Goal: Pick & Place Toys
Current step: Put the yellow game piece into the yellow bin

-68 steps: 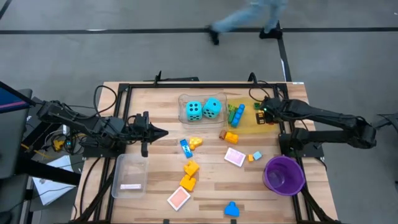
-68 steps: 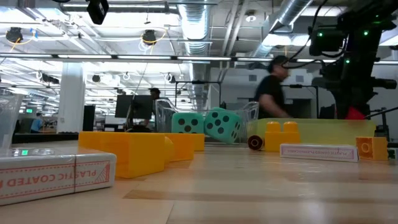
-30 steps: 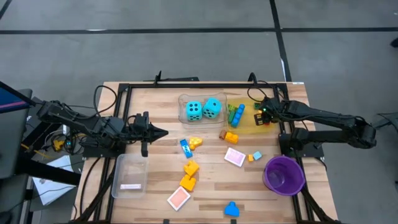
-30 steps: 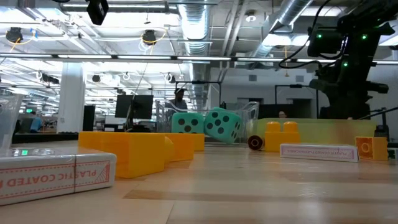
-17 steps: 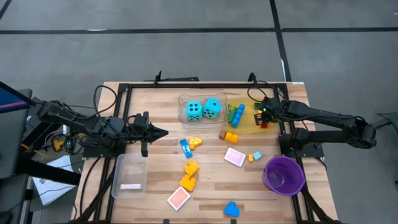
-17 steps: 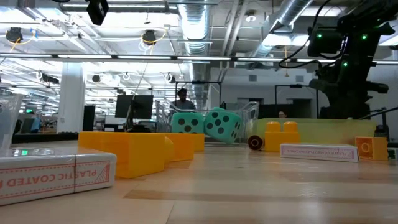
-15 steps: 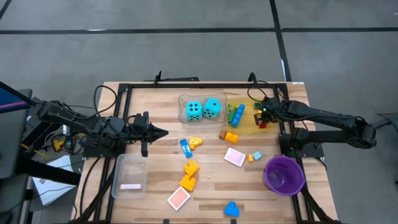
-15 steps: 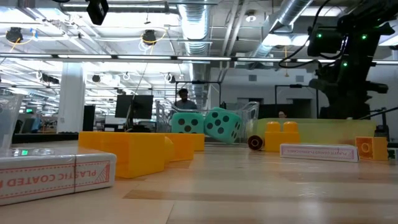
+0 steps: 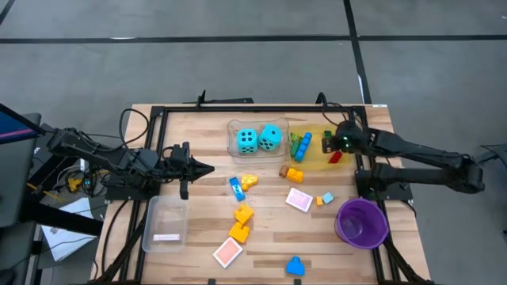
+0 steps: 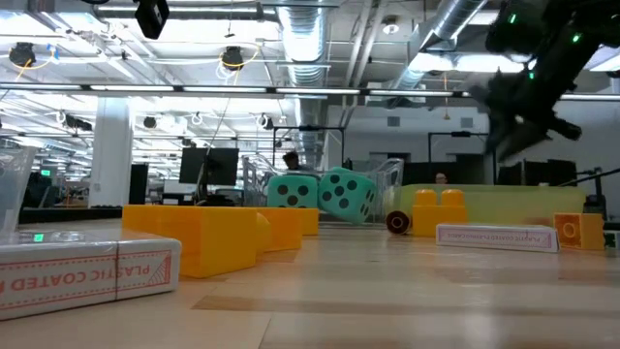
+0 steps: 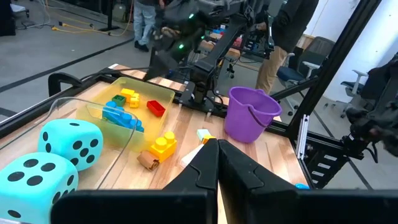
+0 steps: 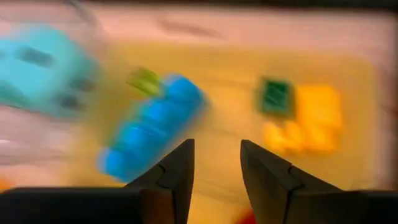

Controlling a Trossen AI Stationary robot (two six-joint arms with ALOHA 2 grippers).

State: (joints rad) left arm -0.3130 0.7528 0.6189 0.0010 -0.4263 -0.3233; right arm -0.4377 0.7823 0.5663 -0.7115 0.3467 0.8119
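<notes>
Turquoise dice [image 9: 258, 139] side by side; bricks [image 9: 241, 222], tiles [image 9: 299, 199] scattered.

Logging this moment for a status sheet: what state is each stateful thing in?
Left gripper: shut, empty.
Right gripper: open, empty, over the yellow tray.
Clear tray: upright, empty.
Purple bowl: upright, empty.
Dice: inside their clear tray.

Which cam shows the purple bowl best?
Left wrist view: the purple bowl stands whole and side-on, rim and wall visible. The high view shows it from above, rim and inside only. The low and right wrist views don't show it.
</notes>
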